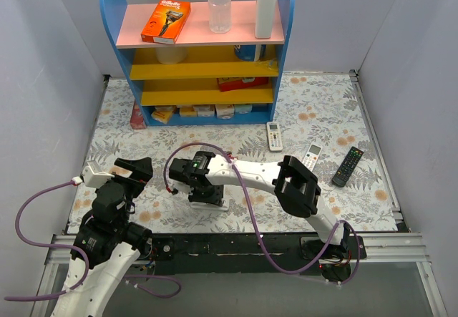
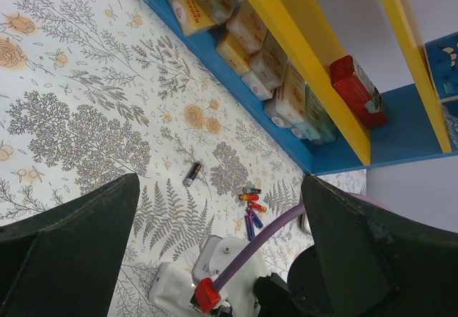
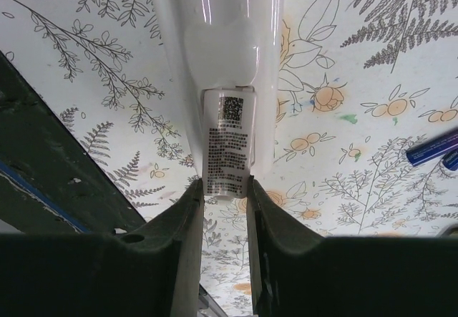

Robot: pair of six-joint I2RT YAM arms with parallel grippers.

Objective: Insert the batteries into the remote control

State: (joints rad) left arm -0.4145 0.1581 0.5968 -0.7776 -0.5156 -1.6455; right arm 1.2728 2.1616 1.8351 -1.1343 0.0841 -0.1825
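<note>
In the right wrist view the remote control [image 3: 215, 38], a long white bar lying on the floral mat, runs away from the camera. My right gripper [image 3: 222, 188] is shut on a small labelled white piece at its near end, one finger on each side. Two blue batteries [image 3: 433, 149] lie at that view's right edge. The left wrist view shows a cluster of red, blue and dark batteries [image 2: 250, 206] and a lone dark battery [image 2: 192, 174] on the mat. My left gripper [image 2: 220, 184] hangs open above the mat, holding nothing. From above, the left gripper [image 1: 139, 168] is left of the right gripper [image 1: 193, 174].
A blue shelf with yellow boards [image 1: 207, 66] stands at the back, small boxes [image 2: 236, 38] on its lowest level. Two short white remotes [image 1: 274, 135] [image 1: 312, 154] and a black remote [image 1: 347, 166] lie to the right. A purple cable [image 2: 265, 235] loops over the right wrist.
</note>
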